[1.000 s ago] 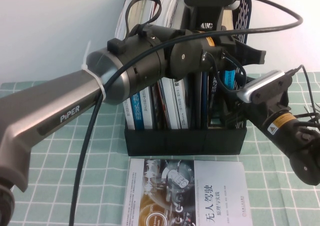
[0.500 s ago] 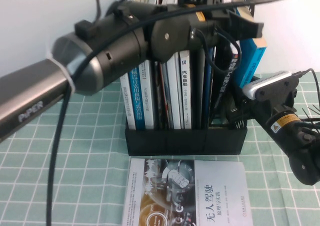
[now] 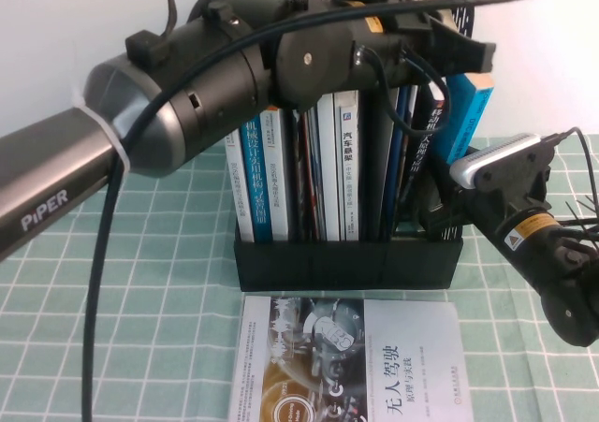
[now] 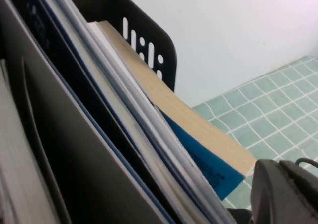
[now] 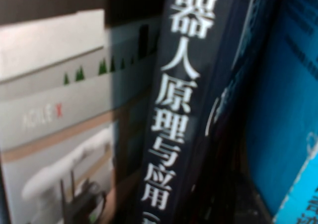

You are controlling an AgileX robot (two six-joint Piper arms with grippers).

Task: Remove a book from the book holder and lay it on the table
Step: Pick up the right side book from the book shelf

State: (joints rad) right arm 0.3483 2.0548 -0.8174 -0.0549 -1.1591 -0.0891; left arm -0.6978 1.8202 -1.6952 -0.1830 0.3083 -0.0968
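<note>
Left gripper (image 3: 449,52), above the black mesh book holder (image 3: 346,263), appears shut just above the tilted cyan-spined book (image 3: 465,113). Right gripper (image 3: 432,207), beside the holder: state indeterminable. Recommend lifting straight, clearing neighbouring spines.

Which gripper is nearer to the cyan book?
Left. The left gripper is at the top of the book, which leans out of the book holder; the right gripper is lower, beside the holder.
</note>
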